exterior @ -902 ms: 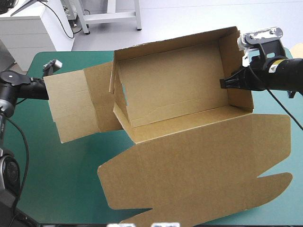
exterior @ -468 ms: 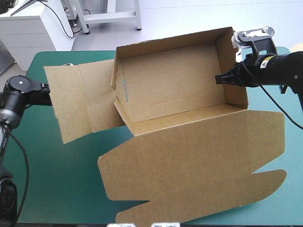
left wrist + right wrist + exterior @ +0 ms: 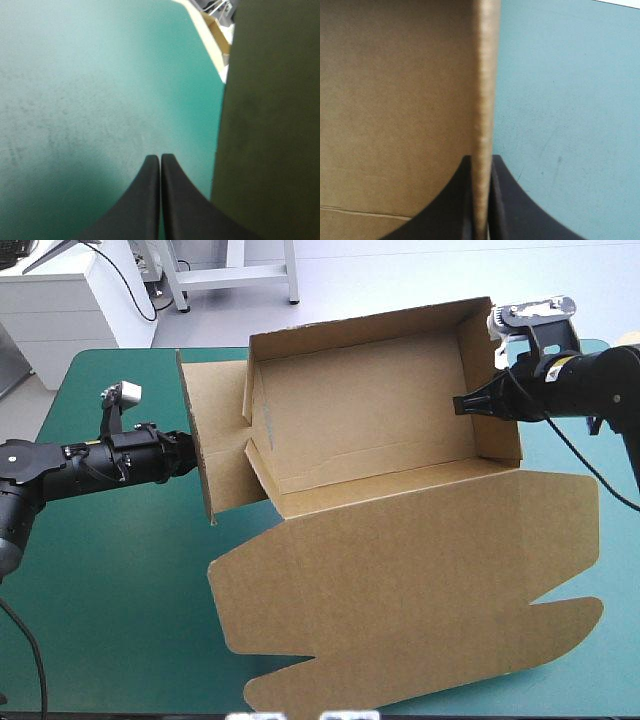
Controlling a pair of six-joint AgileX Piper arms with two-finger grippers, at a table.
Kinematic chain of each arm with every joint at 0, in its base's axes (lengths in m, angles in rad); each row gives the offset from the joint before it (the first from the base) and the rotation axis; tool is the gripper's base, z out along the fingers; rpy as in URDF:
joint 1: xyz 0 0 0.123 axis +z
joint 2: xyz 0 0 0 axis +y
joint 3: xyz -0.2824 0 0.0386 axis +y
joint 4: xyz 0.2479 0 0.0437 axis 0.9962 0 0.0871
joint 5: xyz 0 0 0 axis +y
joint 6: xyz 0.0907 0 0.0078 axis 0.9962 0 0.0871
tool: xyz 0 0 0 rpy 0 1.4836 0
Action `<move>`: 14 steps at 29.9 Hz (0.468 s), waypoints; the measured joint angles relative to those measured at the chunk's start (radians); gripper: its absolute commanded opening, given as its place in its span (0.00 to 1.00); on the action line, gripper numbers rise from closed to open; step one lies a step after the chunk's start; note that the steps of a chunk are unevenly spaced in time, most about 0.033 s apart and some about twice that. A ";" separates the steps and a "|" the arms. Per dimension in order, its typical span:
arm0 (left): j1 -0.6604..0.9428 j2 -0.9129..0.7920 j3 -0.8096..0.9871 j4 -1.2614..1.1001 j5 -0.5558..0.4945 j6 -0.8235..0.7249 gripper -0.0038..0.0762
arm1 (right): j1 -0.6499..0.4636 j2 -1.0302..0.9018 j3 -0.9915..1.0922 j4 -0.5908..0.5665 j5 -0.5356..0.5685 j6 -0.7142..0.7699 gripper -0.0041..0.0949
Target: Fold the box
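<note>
Right claw (image 3: pixel 481 160) clamped on box (image 3: pixel 370 420) wall, left claw (image 3: pixel 160 157) pinched together — walls raised, lid (image 3: pixel 420 580) flat

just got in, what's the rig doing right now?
Both arms are folding the brown box on the teal-green table. The right end effector is shut on its right wall. The left end effector, shut and empty, is at the outer face of the raised left flap; contact is unclear. The lid lies flat toward the near edge.
</note>
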 measured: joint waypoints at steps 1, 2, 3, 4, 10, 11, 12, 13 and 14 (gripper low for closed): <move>-0.006 -0.001 0.000 -0.017 0.001 0.000 0.04 | 0.000 0.000 0.000 -0.001 0.000 0.000 0.02; -0.014 -0.001 0.000 -0.032 0.001 0.000 0.04 | 0.000 0.000 0.000 -0.001 0.000 0.000 0.02; -0.025 -0.001 0.001 -0.043 0.001 0.000 0.04 | 0.000 0.000 0.000 -0.001 0.000 0.000 0.02; -0.035 -0.001 0.001 -0.047 0.001 0.000 0.04 | 0.000 0.000 0.000 -0.002 0.000 0.000 0.02; -0.116 -0.004 0.001 -0.082 0.000 0.008 0.04 | 0.000 0.000 0.000 -0.042 0.016 0.005 0.02; -0.126 -0.007 0.001 -0.089 -0.002 0.013 0.04 | 0.000 0.000 0.000 -0.054 0.022 0.008 0.02; -0.133 -0.010 0.001 -0.099 -0.003 0.018 0.04 | 0.000 0.000 0.000 -0.065 0.027 0.009 0.02; -0.142 -0.017 0.001 -0.109 -0.004 0.024 0.04 | 0.000 0.000 0.000 -0.078 0.030 0.012 0.02; -0.146 -0.022 0.001 -0.114 -0.007 0.027 0.04 | 0.000 0.000 0.000 -0.088 0.031 0.012 0.02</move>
